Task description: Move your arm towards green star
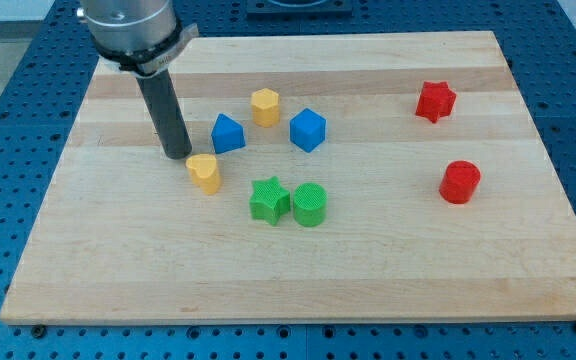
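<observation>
Since there are no fingers on this rig, nothing to report as apart or clamped: just the rod, my tip (178,156) down on the board (388,270) at the view's left. Yellow heart-like block (204,172) sits just beside the tip, toward the view's lower right; can't tell if touching. Blue block (228,134) next, yellow hexagon block (265,106) above it. Green star (269,200) lies right and down from the tip, near board centre, beyond the yellow heart. Star is bright green, ribbed top, flat on the board, touching or nearly touching the green cylinder (309,205) on its right. My judgement: a straight diagonal path clips the heart. Farther right: blue cube (308,129), red star (435,101), red cylinder (459,182), well apart.
</observation>
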You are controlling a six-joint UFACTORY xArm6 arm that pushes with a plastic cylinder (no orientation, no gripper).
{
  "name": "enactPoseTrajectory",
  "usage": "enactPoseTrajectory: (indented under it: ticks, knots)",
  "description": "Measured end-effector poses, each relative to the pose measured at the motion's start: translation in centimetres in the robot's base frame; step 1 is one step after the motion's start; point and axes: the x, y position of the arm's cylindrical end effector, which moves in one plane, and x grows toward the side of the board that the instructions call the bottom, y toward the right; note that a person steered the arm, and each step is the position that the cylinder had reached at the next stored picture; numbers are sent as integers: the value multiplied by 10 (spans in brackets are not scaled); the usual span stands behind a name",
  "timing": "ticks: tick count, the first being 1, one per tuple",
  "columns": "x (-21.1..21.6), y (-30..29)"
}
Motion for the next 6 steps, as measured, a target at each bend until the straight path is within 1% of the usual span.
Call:
enactPoseTrajectory:
  ticks: [1, 2, 3, 4, 5, 6]
  knots:
    - [37, -42]
    - [102, -70]
    - [171, -66]
    - [176, 0]
    - [174, 16]
    - [123, 49]
